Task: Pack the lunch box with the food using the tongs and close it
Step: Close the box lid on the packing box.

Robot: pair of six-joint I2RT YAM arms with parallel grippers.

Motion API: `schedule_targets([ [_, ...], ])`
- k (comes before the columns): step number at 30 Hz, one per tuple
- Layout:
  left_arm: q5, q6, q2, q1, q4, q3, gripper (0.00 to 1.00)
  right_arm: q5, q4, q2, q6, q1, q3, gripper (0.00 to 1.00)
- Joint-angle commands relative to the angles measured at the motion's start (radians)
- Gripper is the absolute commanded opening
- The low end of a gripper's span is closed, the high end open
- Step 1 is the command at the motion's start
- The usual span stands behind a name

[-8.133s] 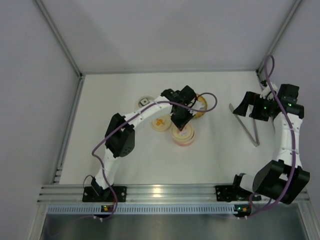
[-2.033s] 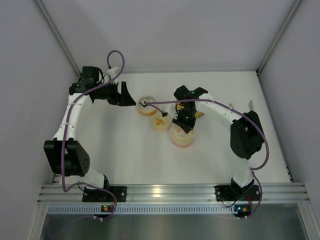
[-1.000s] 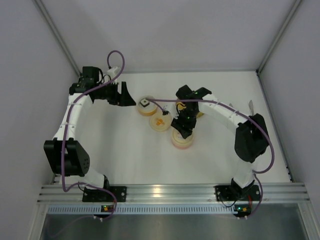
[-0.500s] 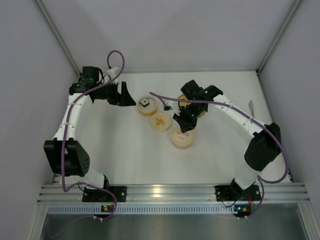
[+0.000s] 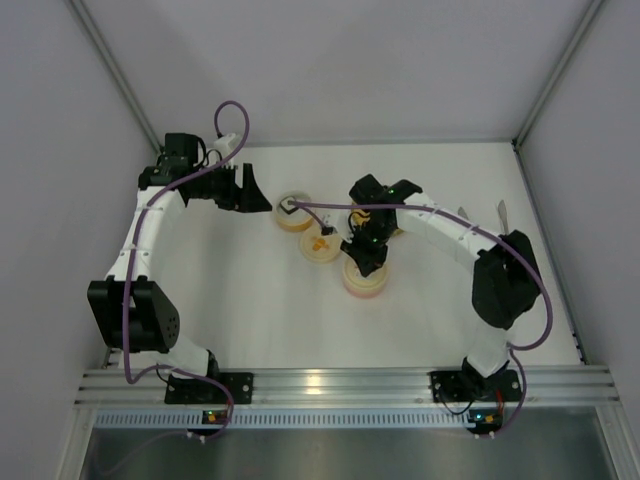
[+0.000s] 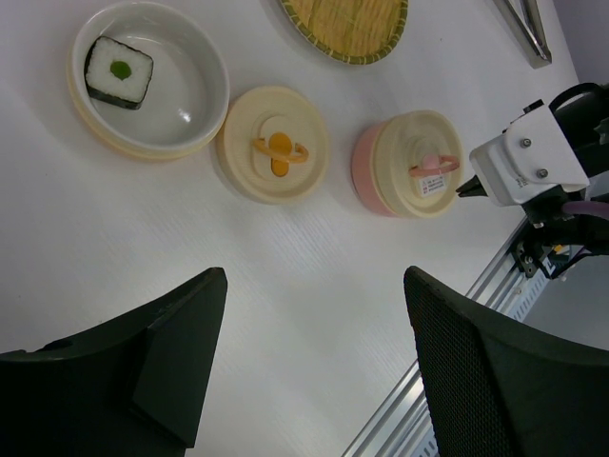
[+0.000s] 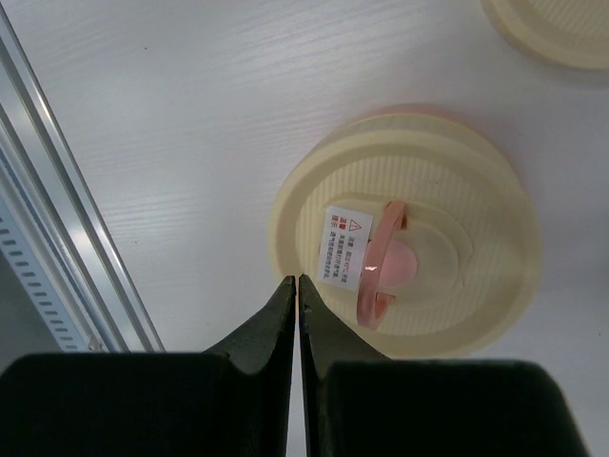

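Note:
The lunch box (image 7: 409, 257) is a round pink tub (image 5: 364, 277) with a cream lid on it and a pink loop handle (image 7: 376, 271). My right gripper (image 7: 297, 284) is shut on nothing, its tips at the lid's rim beside the warning label. A white-and-dark food cube (image 6: 119, 70) lies in a white bowl (image 6: 200, 105). My left gripper (image 6: 314, 286) hangs open and empty over bare table, left of the bowl (image 5: 293, 212). The tongs (image 6: 528, 29) lie at the far right, mostly hidden under my right arm in the top view.
A second cream lid with an orange handle (image 6: 274, 145) lies between the bowl and the lunch box. The woven plate (image 6: 347, 24) sits behind them. The table's metal rail (image 7: 57, 238) runs close to the lunch box. Walls enclose the table on three sides.
My right gripper has closed from fully open to shut. Its arm swung in from the far right, ending over the lunch box lid. The left arm has moved up and away to the left.

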Motion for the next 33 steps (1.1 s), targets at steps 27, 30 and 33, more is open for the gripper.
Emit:
schedule_targets([
  [27, 0.015, 0.016, 0.006, 0.042, 0.069, -0.048, 0.8, -0.351, -0.122, 0.275, -0.095, -0.236, 0.196, 0.0],
  [30, 0.016, 0.013, 0.015, 0.042, 0.069, -0.048, 0.8, -0.384, -0.137, 0.299, -0.107, -0.254, 0.198, 0.0],
  [33, 0.018, 0.013, 0.018, 0.042, 0.064, -0.05, 0.8, -0.427, -0.168, 0.316, -0.13, -0.266, 0.204, 0.0],
])
